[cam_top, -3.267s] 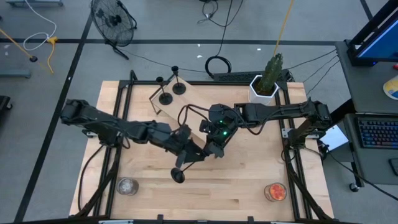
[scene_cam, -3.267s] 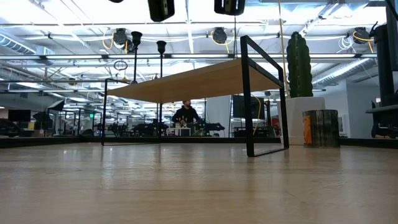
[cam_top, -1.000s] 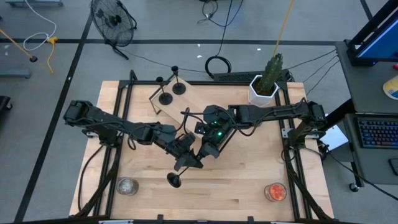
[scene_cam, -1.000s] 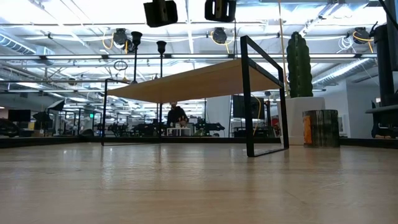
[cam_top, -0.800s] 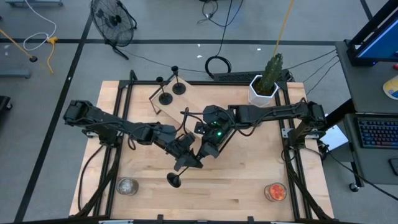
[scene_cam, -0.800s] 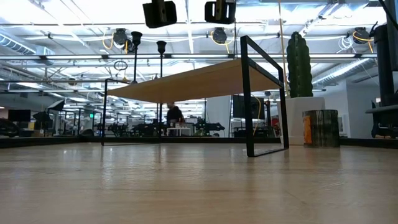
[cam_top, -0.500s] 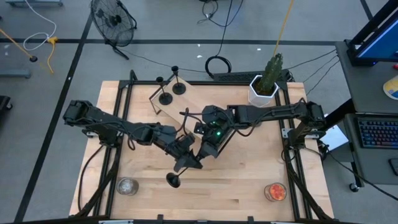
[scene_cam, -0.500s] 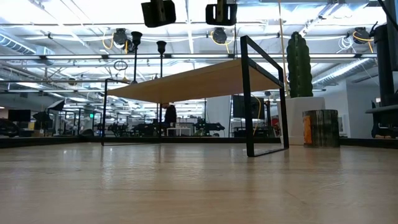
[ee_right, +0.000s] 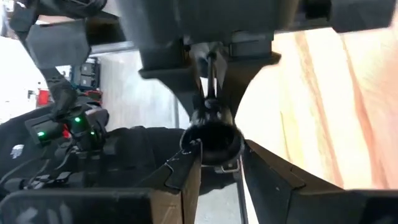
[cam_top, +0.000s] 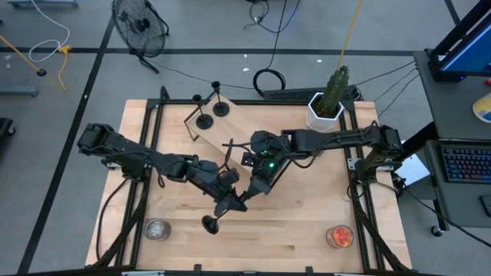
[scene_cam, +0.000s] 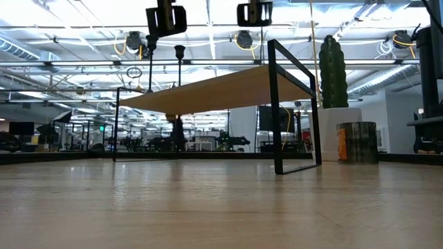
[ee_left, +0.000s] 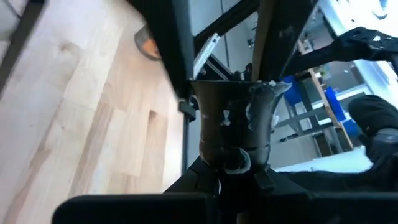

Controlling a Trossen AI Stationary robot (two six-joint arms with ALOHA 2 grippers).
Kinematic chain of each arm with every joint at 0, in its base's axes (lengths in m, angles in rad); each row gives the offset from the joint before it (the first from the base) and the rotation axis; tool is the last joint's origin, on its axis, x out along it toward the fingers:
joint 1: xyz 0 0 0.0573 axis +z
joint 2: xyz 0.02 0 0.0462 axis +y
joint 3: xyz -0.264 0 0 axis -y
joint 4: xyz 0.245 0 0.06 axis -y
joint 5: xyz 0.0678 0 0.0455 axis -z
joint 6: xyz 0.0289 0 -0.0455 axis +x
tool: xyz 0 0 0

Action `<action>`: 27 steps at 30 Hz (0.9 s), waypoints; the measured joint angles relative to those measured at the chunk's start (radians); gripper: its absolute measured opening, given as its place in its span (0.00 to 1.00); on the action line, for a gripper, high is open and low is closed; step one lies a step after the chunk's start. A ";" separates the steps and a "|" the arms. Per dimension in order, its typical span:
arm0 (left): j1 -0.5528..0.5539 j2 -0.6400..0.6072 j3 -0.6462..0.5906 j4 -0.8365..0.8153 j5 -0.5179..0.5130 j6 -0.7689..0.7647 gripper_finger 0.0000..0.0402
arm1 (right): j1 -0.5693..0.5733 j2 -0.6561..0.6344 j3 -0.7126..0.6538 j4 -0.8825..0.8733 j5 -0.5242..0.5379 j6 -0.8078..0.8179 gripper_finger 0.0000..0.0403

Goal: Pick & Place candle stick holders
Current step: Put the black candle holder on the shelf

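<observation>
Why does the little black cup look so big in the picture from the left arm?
In the left wrist view the black metal candle holder cup sits close to the lens, so it looks big; the low view is glary from bright ceiling lights; the high view is evenly lit.

No readable text, label, brand or number anywhere.

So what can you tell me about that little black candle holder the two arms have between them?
The candle stick holder looks like black metal: a round disc base, a thin stem and a small flared cup flecked with pale wax-like spots. It is held tilted above the middle of the wooden table, base toward the front edge. The left tool is shut on its stem just below the cup. The right tool sits at the cup end, its fingers open on either side of it.
</observation>
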 joint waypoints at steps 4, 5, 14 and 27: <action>-0.001 -0.002 0.000 0.005 -0.006 -0.008 0.05 | -0.004 -0.031 0.000 -0.022 -0.004 0.000 0.28; 0.000 -0.002 -0.001 0.000 -0.019 -0.015 0.04 | -0.004 -0.045 0.000 -0.023 -0.013 -0.002 0.28; -0.005 -0.017 -0.007 -0.005 -0.147 -0.007 0.04 | -0.005 -0.179 0.004 -0.036 0.095 -0.037 0.27; -0.041 -0.153 -0.004 0.194 -0.821 0.324 0.04 | 0.001 -0.350 0.003 -0.098 0.223 -0.216 0.26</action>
